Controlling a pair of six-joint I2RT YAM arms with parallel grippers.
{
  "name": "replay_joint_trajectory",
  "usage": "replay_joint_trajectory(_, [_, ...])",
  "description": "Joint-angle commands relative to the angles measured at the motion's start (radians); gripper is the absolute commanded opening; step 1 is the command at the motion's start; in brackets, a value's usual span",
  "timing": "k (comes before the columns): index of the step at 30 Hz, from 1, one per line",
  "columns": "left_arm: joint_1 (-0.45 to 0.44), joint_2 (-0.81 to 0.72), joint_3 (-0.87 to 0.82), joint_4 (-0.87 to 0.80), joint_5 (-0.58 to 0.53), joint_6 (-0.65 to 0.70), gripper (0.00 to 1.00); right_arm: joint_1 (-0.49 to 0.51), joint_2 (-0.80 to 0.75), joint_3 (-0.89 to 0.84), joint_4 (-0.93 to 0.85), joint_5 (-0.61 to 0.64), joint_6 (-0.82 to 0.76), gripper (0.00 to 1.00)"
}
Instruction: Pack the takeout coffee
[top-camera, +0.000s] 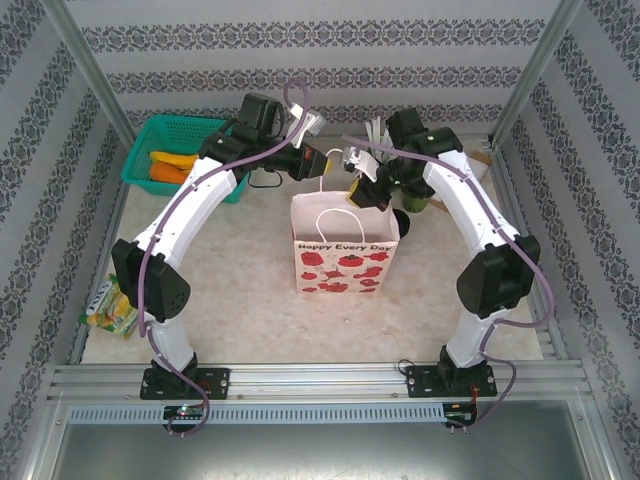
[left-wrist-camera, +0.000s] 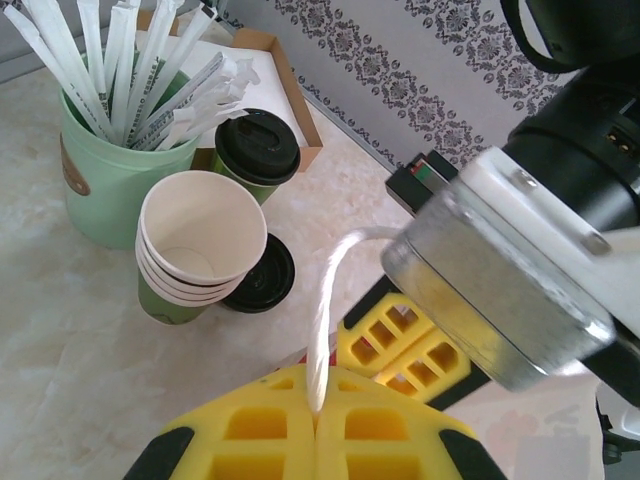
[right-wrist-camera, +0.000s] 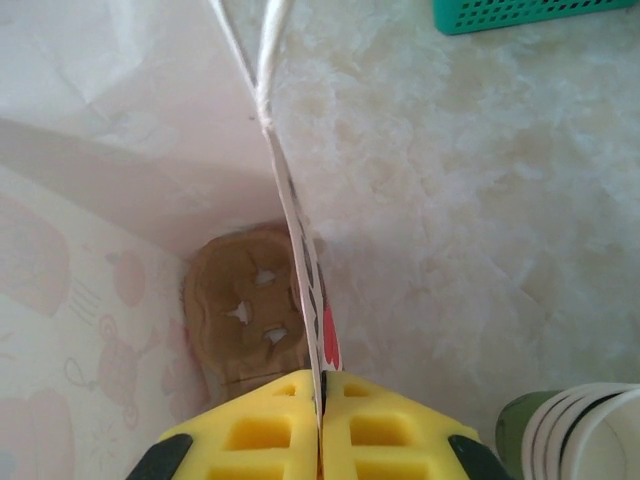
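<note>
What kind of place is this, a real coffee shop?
Probably a staged robot test booth, not a café: aluminium frame rails and wallpapered panels box in the table, with a lidded coffee cup and stacked paper cups as props.

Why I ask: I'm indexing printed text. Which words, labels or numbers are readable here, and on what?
"Happy Every Day": front of the paper bag.
Brown label on the pale green holder: too blurred to read.
Print on the snack packets: too small to read.
</note>
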Motion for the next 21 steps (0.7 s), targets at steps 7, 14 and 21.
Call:
replay_joint_trajectory(7, [0.009, -0.116, -0.037, 0.051, -0.074, -0.053, 0.3, 0.056, -0.129, -0.117, 0.232, 0.1, 0.291, 0.0])
replay_joint_trajectory(14, [0.031, -0.227, -0.11, 0.072, -0.49, -0.21, 0.87, 0.149, -0.183, -0.142, 0.31, 0.309, 0.606, 0.0])
replay_joint_trajectory(21, [0.089, -0.309, -0.226, 0.08, -0.822, -0.331, 1.0, 0.254, -0.22, -0.155, 0.397, 0.508, 0.94, 0.0])
